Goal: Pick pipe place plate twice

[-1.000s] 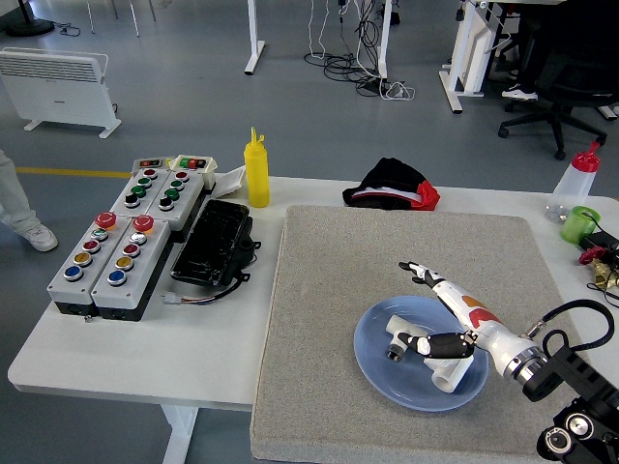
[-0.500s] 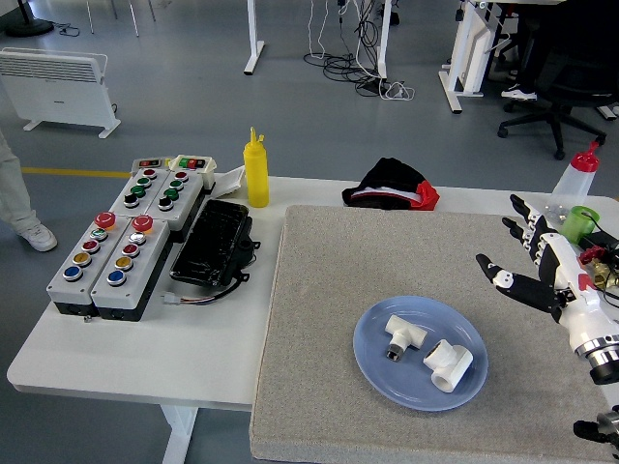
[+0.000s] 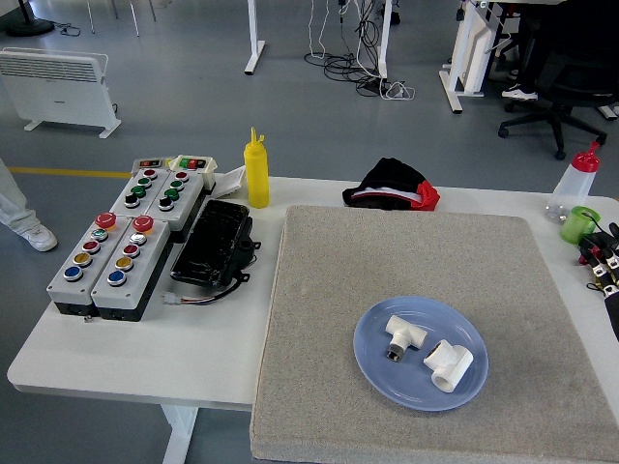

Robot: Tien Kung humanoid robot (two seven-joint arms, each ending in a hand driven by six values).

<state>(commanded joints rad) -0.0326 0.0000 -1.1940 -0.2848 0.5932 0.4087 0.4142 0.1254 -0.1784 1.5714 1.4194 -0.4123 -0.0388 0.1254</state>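
A blue plate [image 3: 368,364] lies on the grey mat [image 3: 387,256] at the front right. Two white pipe fittings lie in it side by side: a tee piece [image 3: 402,335] on the left and an elbow piece [image 3: 449,364] on the right. Only the fingertips of my right hand [image 3: 604,263] show at the right edge, spread and empty, far to the right of the plate and well apart from it. My left arm is out of view.
Four grey button boxes [image 3: 121,242] and a black case [image 3: 213,242] stand at the left. A yellow squeeze bottle [image 3: 256,172] and a black and red cloth [image 3: 392,186] are at the back. A clear bottle with a red cap [image 3: 578,182] and a green cup [image 3: 578,224] are at the right.
My right hand has let go of the elbow fitting over the plate, opened, and drawn back to the right edge. Both fittings now lie in the plate.
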